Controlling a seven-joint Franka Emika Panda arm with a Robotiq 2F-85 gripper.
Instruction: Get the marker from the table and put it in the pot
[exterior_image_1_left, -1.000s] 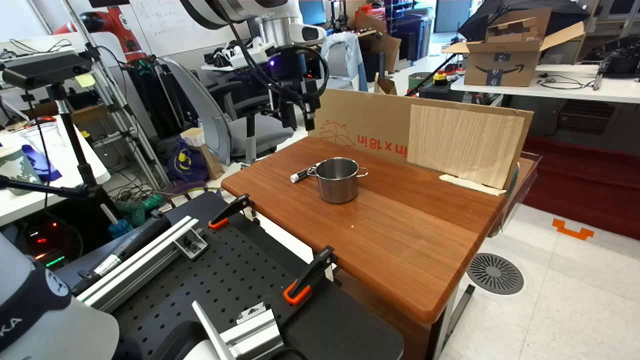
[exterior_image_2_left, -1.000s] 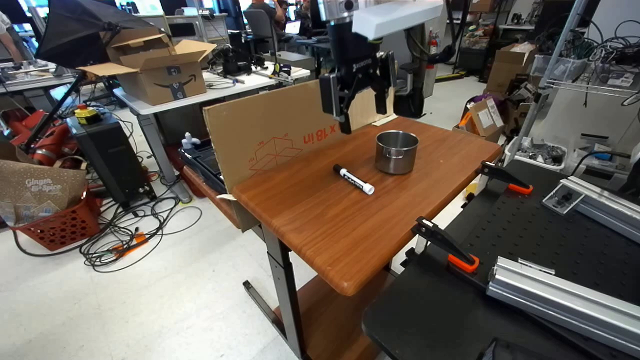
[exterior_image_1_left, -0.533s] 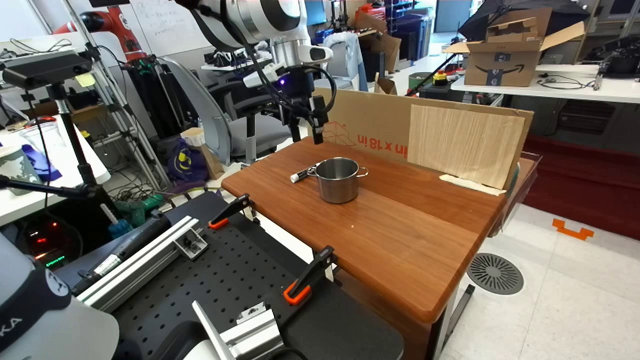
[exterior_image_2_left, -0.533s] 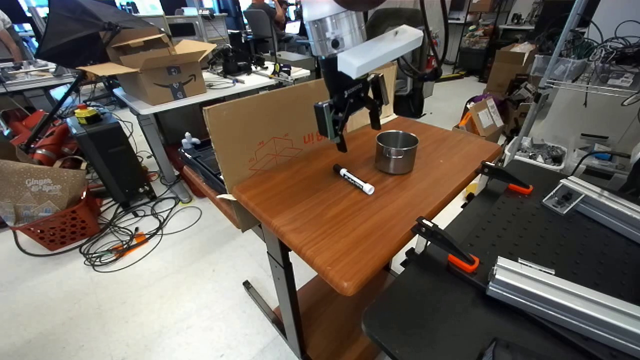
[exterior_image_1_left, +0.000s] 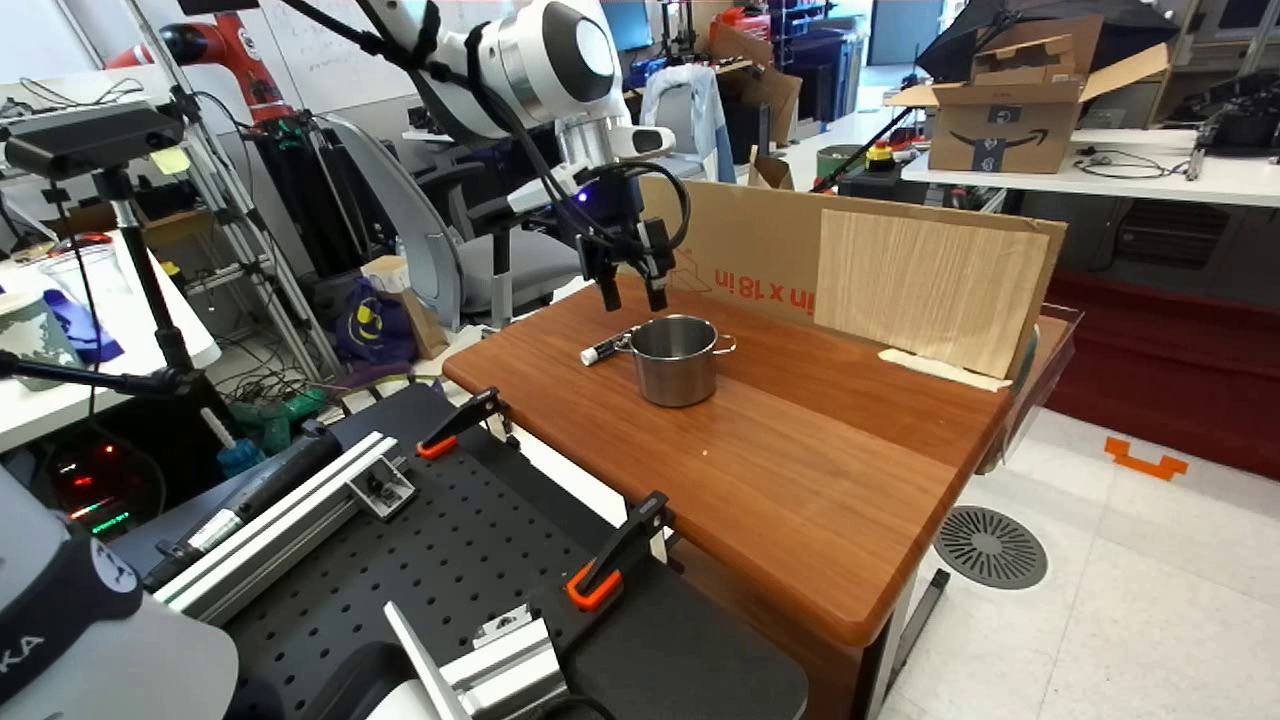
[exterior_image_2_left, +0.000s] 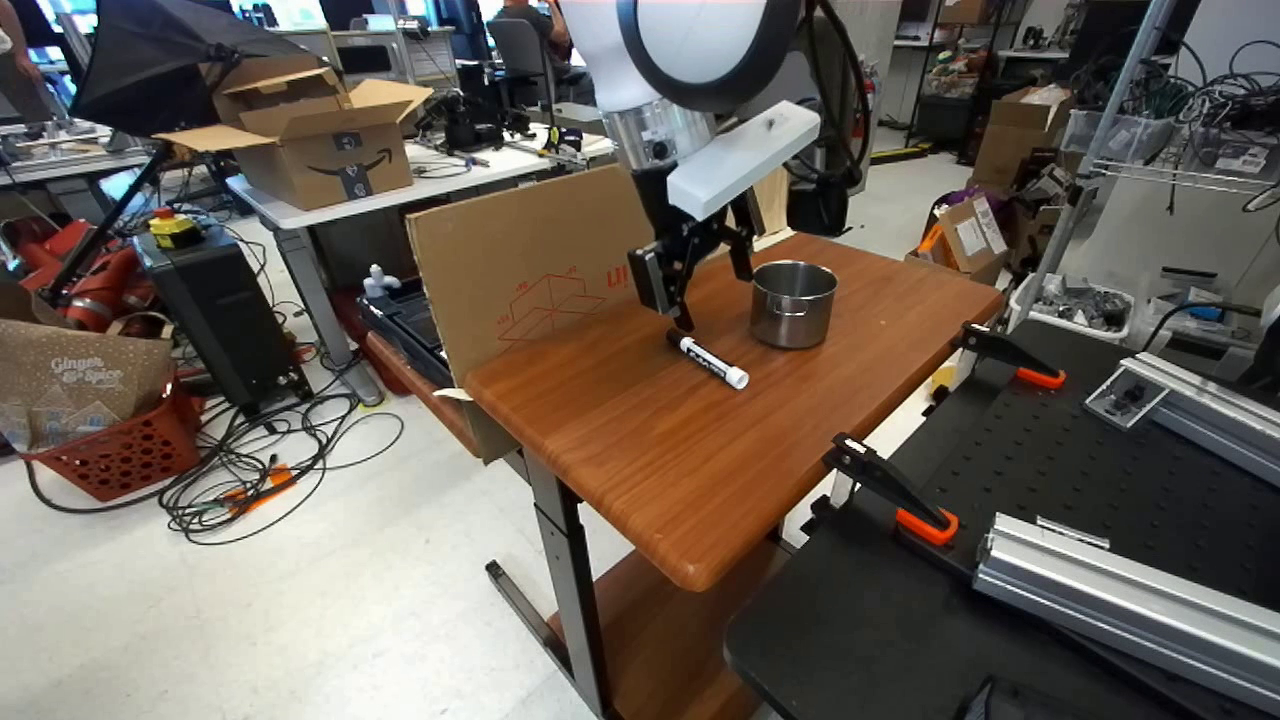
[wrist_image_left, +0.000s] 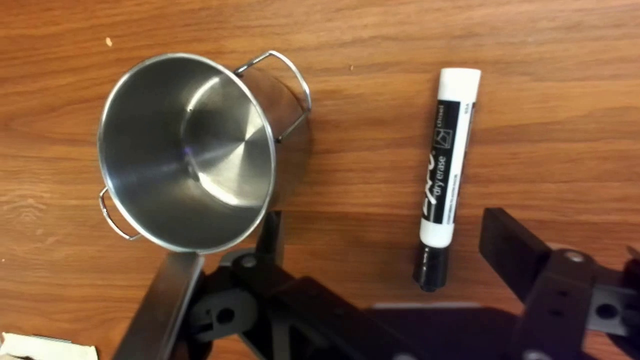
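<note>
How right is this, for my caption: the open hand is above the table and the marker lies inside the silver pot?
The marker isn't inside the pot: the wrist view shows it on the table, beside the pot. The open hand is indeed above the table.

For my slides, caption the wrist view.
Open gripper above the table, where a dry-erase marker lies beside a two-handled pot.

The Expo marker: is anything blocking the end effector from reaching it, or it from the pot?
Nothing visible lies between the open end effector and the Expo dry erase marker. Toward the metal pot, only its nearer handle and rim intervene, so the marker would probably need lifting over.
</note>
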